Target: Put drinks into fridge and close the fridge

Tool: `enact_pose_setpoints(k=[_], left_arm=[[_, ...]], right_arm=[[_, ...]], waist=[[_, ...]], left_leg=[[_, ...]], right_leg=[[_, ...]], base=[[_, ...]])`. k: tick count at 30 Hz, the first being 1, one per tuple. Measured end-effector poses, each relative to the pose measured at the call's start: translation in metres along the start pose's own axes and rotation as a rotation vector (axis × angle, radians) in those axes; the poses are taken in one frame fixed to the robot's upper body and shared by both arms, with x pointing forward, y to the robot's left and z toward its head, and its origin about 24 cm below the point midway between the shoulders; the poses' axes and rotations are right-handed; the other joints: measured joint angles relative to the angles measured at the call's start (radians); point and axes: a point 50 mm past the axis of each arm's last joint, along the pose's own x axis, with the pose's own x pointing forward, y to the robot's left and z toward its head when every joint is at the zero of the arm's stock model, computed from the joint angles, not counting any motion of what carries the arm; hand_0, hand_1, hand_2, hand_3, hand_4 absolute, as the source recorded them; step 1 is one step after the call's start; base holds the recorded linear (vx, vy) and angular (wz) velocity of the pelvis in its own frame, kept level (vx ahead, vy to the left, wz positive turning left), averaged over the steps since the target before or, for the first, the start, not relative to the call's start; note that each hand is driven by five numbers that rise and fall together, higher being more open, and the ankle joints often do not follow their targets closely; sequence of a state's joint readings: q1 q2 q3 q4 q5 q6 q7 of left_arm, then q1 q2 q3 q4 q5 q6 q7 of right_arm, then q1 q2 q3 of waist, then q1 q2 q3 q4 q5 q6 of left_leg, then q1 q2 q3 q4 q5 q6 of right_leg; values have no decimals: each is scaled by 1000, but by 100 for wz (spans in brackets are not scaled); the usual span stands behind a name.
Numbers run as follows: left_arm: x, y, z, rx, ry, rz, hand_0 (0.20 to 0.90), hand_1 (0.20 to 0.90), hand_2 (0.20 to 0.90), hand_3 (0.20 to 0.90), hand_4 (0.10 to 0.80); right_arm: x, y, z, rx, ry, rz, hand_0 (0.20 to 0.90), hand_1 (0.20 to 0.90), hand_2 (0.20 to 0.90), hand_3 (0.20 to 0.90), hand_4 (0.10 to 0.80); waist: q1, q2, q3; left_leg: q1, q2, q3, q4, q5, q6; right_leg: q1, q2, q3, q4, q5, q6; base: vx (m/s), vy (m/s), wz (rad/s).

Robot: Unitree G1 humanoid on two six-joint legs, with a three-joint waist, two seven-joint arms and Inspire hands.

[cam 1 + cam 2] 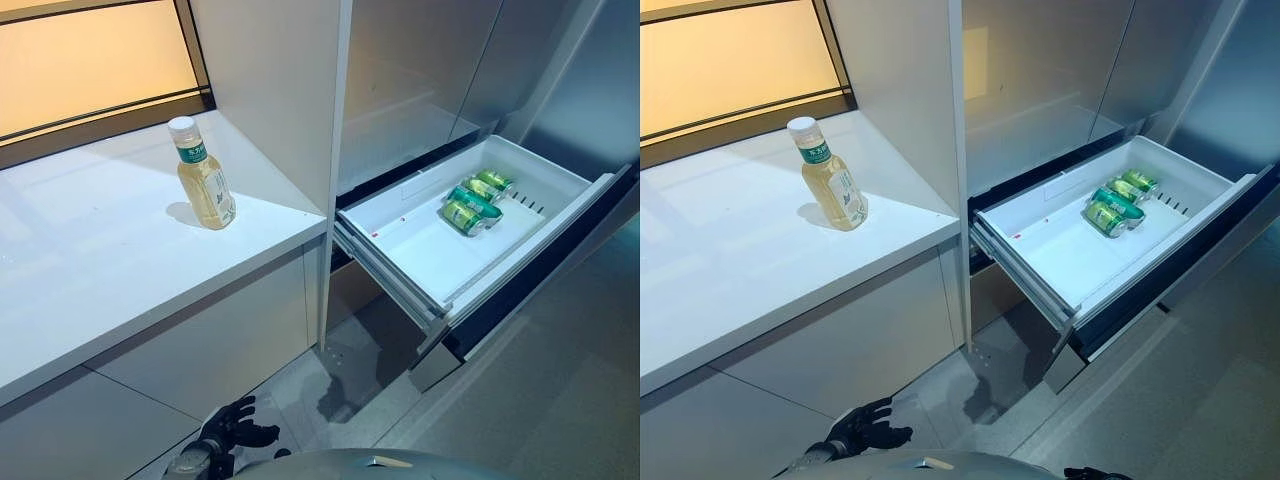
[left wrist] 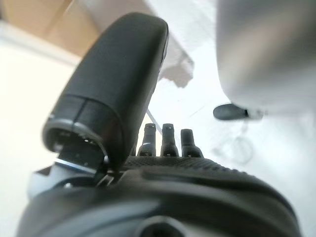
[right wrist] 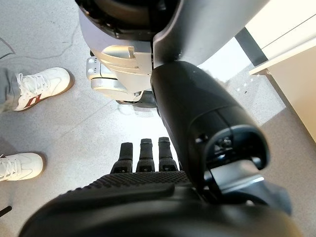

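Observation:
A bottle (image 1: 205,175) of pale yellow drink with a white cap and green label stands upright on the white counter (image 1: 90,270). To its right, the fridge's white drawer (image 1: 430,250) is pulled out. Several green cans (image 1: 475,205) lie on their sides in the drawer's far right part. My left hand (image 1: 230,430) hangs low below the counter's front, well away from the bottle, its fingers (image 2: 168,138) straight and holding nothing. My right hand (image 3: 123,197) hangs by my side over the floor, fingers (image 3: 145,153) straight and empty.
Tall fridge panels (image 1: 400,90) rise behind the drawer, and a white upright wall (image 1: 280,90) separates the counter from the fridge. A window (image 1: 90,60) sits behind the counter. A person's white shoes (image 3: 42,89) stand on the grey floor close to my right hand.

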State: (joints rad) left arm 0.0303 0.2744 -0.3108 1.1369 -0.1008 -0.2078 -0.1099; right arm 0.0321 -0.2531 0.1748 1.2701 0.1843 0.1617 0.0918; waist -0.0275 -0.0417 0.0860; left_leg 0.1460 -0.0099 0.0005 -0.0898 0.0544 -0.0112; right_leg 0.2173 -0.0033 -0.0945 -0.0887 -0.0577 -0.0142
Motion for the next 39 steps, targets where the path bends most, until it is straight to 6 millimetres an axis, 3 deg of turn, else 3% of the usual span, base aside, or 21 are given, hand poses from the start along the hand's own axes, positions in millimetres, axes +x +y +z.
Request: enact_pose_setpoints(k=[5, 9, 15, 18, 28, 39], left_arm=[[2, -10, 38, 344, -166, -93, 900, 900, 900, 900, 800], [0, -20, 95, 618, -373, -147, 900, 900, 900, 900, 800], [-12, -13, 162, 753, -561, -116, 900, 900, 900, 900, 800], [-20, -10, 184, 778, -624, -94, 900, 900, 900, 900, 800], [-40, -15, 208, 709, -680, -245, 900, 900, 900, 900, 800], [-85, -46, 241, 494, -884, -546, 900, 900, 900, 900, 800]], right_arm=[[0, 0, 4, -38, -5, 1, 900, 900, 900, 900, 800], [-1, -1, 7, -53, -13, 1, 900, 900, 900, 900, 800], [-2, -6, 14, -87, -33, -5, 900, 900, 900, 900, 800], [-2, -8, 16, -95, -36, -12, 900, 900, 900, 900, 800], [-2, -10, 16, -100, -48, -33, 900, 900, 900, 900, 800], [-2, -8, 15, -106, -58, -49, 900, 900, 900, 900, 800]], waist=[[-8, 0, 0], [-12, 5, 2], [-37, 24, 9], [-39, 34, 8], [-39, 47, 2], [-29, 48, 1]], left_leg=[[0, 2, 12, -2, 0, 1], [0, 3, 18, -4, 1, 1], [-3, 4, 17, -4, 1, 0], [-3, 4, 15, -4, 1, 0], [-3, 3, 6, -4, 1, 0], [-7, 1, -7, -4, 2, -1]], right_leg=[[-4, 0, 7, 4, 0, 0], [-6, 0, 8, 6, 0, 0], [-7, 0, 7, 3, 0, 0], [-5, 1, 6, 1, 0, 0], [-3, 1, 2, 0, 0, 0], [-2, 1, -6, -2, 0, 0]], base=[[-23, 11, -3], [-31, 7, -1], [-3, 6, -1], [0, 0, 0], [1, 1, 1], [0, 1, 1]])
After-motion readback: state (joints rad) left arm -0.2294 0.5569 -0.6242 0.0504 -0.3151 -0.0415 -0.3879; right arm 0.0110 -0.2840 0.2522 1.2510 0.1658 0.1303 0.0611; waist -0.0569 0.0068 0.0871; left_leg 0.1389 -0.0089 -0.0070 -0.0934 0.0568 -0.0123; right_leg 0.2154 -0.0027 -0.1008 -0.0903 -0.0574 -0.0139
